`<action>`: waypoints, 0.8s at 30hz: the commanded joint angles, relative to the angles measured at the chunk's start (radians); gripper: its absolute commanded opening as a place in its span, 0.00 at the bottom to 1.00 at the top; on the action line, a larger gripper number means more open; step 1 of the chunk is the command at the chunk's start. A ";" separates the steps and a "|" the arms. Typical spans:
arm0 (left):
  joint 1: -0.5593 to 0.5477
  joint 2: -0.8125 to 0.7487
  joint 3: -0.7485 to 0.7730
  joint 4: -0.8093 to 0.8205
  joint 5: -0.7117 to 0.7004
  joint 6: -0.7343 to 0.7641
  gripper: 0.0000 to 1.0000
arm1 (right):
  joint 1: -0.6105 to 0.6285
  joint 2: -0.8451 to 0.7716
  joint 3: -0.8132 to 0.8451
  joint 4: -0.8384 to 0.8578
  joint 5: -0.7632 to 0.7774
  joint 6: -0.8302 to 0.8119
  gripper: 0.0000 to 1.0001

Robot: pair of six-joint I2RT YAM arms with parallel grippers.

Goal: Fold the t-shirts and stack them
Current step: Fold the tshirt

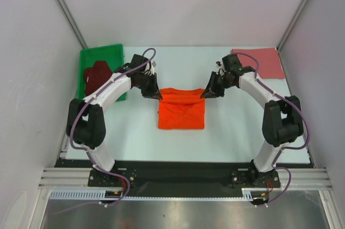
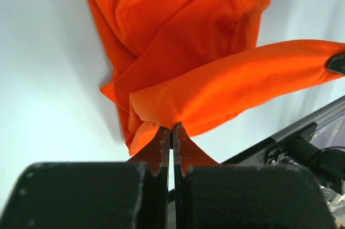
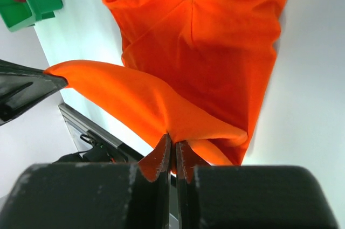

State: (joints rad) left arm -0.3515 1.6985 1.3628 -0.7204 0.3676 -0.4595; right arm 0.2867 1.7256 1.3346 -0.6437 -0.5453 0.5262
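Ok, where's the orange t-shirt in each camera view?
Top external: orange t-shirt, centre of the picture.
Left wrist: upper middle, its edge pinched in the left end effector.
Right wrist: upper middle, its edge pinched in the right end effector.
Shared landmark: the lifted edge stretched between both end effectors.

Overhead, wrist close-ups; shared orange t-shirt point(image 1: 181, 109)
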 commanded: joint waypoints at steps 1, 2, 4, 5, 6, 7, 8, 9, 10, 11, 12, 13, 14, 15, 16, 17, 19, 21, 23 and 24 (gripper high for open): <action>0.023 0.038 0.058 0.045 0.030 0.051 0.00 | -0.018 0.058 0.069 0.050 -0.045 -0.022 0.00; 0.026 0.061 0.070 0.049 0.028 0.058 0.00 | -0.021 0.072 0.093 0.049 -0.050 -0.025 0.00; 0.039 0.087 0.085 0.058 0.033 0.059 0.00 | -0.024 0.117 0.116 0.049 -0.058 -0.032 0.01; 0.042 0.110 0.091 0.062 0.031 0.061 0.00 | -0.024 0.129 0.139 0.049 -0.050 -0.040 0.02; 0.046 0.124 0.099 0.067 0.031 0.062 0.00 | -0.027 0.144 0.149 0.047 -0.047 -0.041 0.02; 0.046 0.138 0.108 0.068 0.033 0.067 0.00 | -0.030 0.170 0.158 0.047 -0.048 -0.045 0.02; 0.048 0.165 0.133 0.070 0.033 0.068 0.00 | -0.035 0.186 0.166 0.044 -0.050 -0.048 0.02; 0.049 0.177 0.142 0.070 0.034 0.068 0.00 | -0.038 0.198 0.184 0.042 -0.048 -0.051 0.02; 0.051 0.188 0.165 0.073 0.045 0.067 0.00 | -0.040 0.224 0.193 0.039 -0.048 -0.051 0.02; 0.051 0.205 0.174 0.078 0.047 0.067 0.00 | -0.044 0.235 0.199 0.039 -0.050 -0.054 0.02; 0.051 0.226 0.186 0.076 0.047 0.068 0.01 | -0.046 0.247 0.216 0.035 -0.048 -0.058 0.02; 0.052 0.237 0.203 0.078 0.038 0.068 0.00 | -0.053 0.267 0.221 0.033 -0.045 -0.058 0.02; 0.052 0.248 0.211 0.081 0.037 0.067 0.00 | -0.057 0.275 0.227 0.035 -0.051 -0.055 0.02; 0.057 0.275 0.220 0.084 0.039 0.067 0.00 | -0.057 0.285 0.238 0.042 -0.056 -0.054 0.03; 0.059 0.286 0.231 0.082 0.037 0.065 0.00 | -0.060 0.296 0.245 0.041 -0.056 -0.052 0.03; 0.060 0.297 0.252 0.082 0.037 0.065 0.00 | -0.061 0.311 0.253 0.041 -0.054 -0.054 0.03; 0.063 0.328 0.286 0.084 0.031 0.074 0.00 | -0.064 0.327 0.274 0.042 -0.059 -0.054 0.04; 0.066 0.351 0.314 0.085 0.016 0.078 0.00 | -0.070 0.348 0.284 0.042 -0.061 -0.054 0.04; 0.069 0.387 0.353 0.073 0.019 0.082 0.00 | -0.075 0.367 0.305 0.039 -0.064 -0.058 0.06; 0.074 0.397 0.364 0.069 0.019 0.082 0.00 | -0.078 0.383 0.311 0.036 -0.064 -0.058 0.06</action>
State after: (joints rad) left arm -0.2955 2.0716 1.6485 -0.6701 0.3916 -0.4091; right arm 0.2203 2.0838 1.5864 -0.6170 -0.5903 0.4919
